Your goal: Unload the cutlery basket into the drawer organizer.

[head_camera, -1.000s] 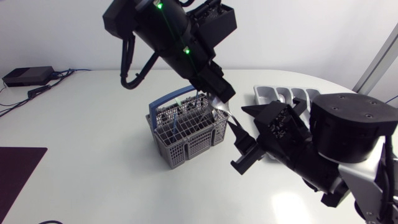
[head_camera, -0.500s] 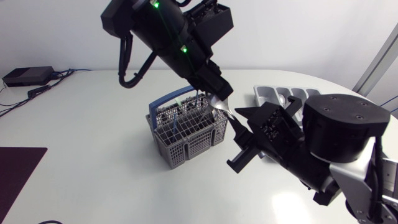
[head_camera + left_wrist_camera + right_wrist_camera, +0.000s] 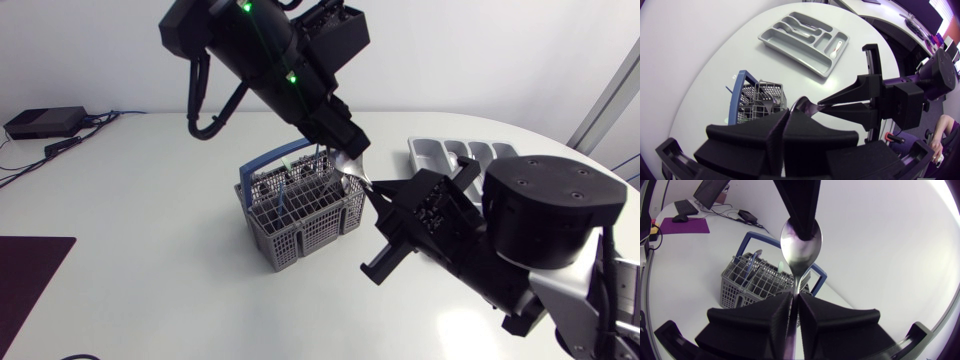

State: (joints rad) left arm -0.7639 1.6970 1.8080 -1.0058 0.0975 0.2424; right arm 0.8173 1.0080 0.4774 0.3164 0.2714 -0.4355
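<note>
Right gripper has edged nearer, pinching the slim handle of the shiny spoon — left gripper clamps its oval bowl — above the grey lattice basket.

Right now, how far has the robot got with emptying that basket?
Done: a few pieces already lie in the grey tray. In hand: one spoon is held above the basket, the left arm's fingers on its bowl and the right arm's fingers on its handle, likely a handover. Left: more cutlery stands in the basket.
</note>
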